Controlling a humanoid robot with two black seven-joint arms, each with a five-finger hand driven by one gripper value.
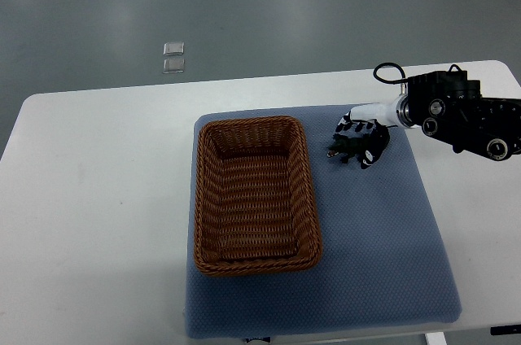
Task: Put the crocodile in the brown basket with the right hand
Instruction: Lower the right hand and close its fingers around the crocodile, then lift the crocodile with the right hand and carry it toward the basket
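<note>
The brown wicker basket (pixel 256 259) stands empty on the left half of a blue mat (pixel 383 239). My right hand (pixel 359 142) reaches in from the right edge and hovers low over the mat's far right part, just right of the basket's far corner. A small dark shape (pixel 335 152) pokes out from under the hand on its left side; it may be the crocodile, but most of it is hidden by the hand. Whether the hand grips it cannot be made out. The left arm is out of view.
The mat lies on a white table (pixel 98 198). The black forearm and its cable (pixel 456 113) stretch over the table's far right. Two small clear items (pixel 173 58) lie on the grey floor beyond the table.
</note>
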